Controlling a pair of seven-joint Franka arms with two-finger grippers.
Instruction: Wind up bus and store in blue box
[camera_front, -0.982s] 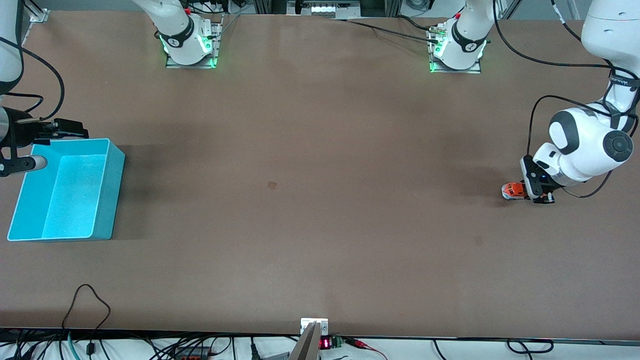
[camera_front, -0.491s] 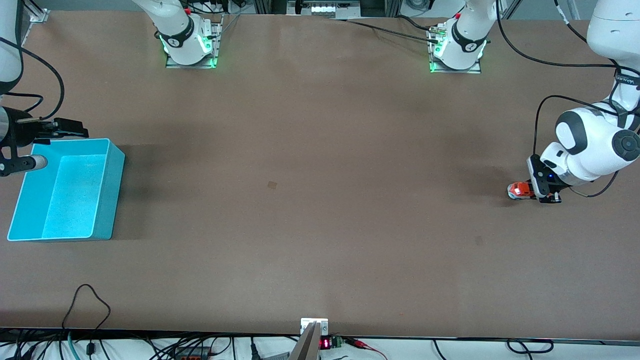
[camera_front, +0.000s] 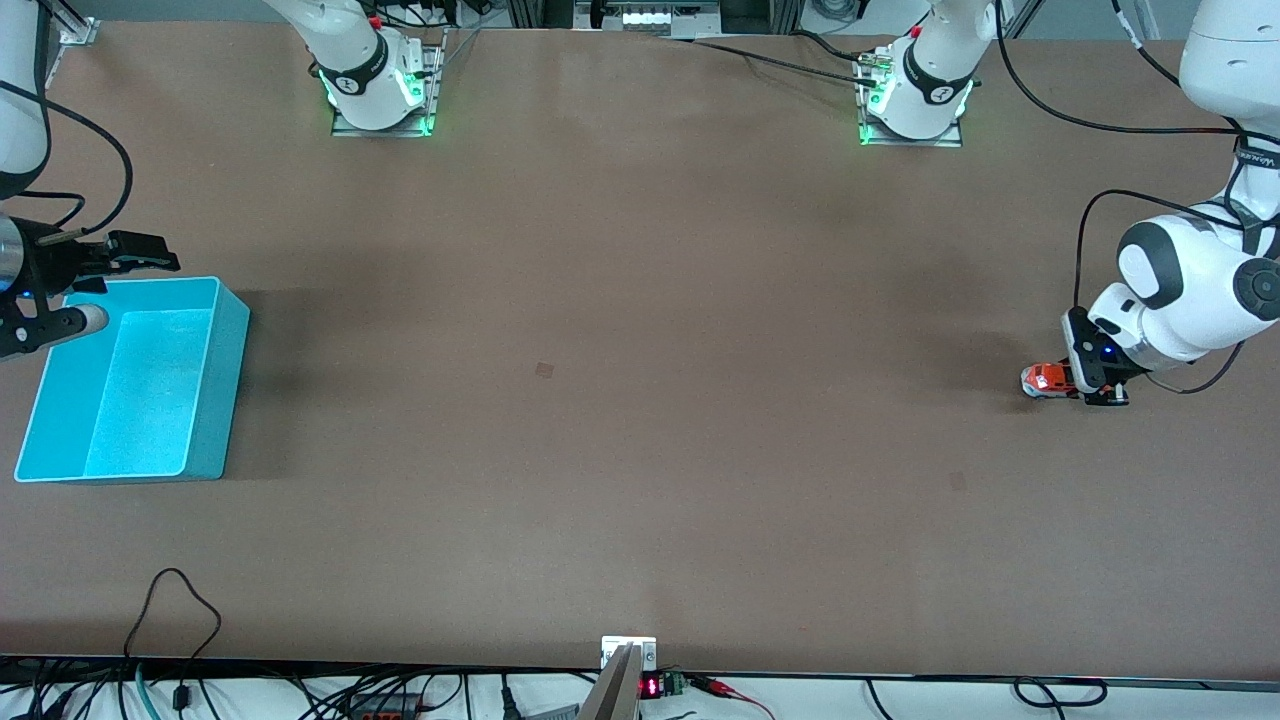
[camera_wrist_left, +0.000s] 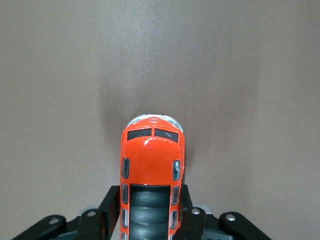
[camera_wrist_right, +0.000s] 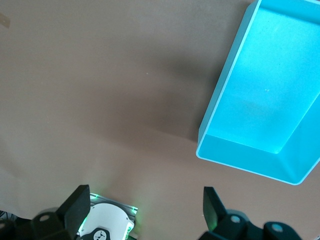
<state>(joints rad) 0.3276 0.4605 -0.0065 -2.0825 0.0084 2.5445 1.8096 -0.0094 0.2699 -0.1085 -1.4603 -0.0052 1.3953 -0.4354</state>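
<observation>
The orange-red bus is on the table at the left arm's end, its white-grey front toward the right arm's end. My left gripper is shut on the bus's rear half. In the left wrist view the bus sits between the black fingers, and my left gripper clamps its sides. The blue box stands empty at the right arm's end of the table. My right gripper hangs open and empty over the box's edge nearest the bases. The box also shows in the right wrist view, past my right gripper.
The two arm bases stand along the table's edge farthest from the front camera. The right arm's base shows in the right wrist view. A small dark mark is on the tabletop. Cables lie at the edge nearest the front camera.
My left gripper has slid the bus a short way along the table toward the left arm's end. My right gripper has barely shifted over the box.
</observation>
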